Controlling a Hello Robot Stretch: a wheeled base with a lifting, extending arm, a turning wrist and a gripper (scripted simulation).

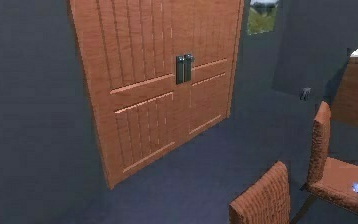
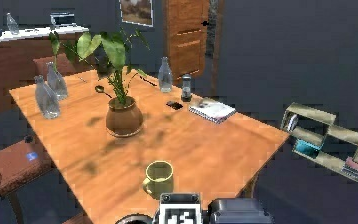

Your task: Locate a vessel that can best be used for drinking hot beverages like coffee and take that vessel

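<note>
While the arm (image 2: 237,212) ends near the mug (image 2: 159,180), the tool (image 2: 137,217) grip cannot be told.

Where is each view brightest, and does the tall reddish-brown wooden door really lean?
Forward view: brightest at the small window; the panelled door leans only in the picture. Arm side view: the light wooden table is well lit; the green plant in its brown pot throws a shadow on it.
</note>
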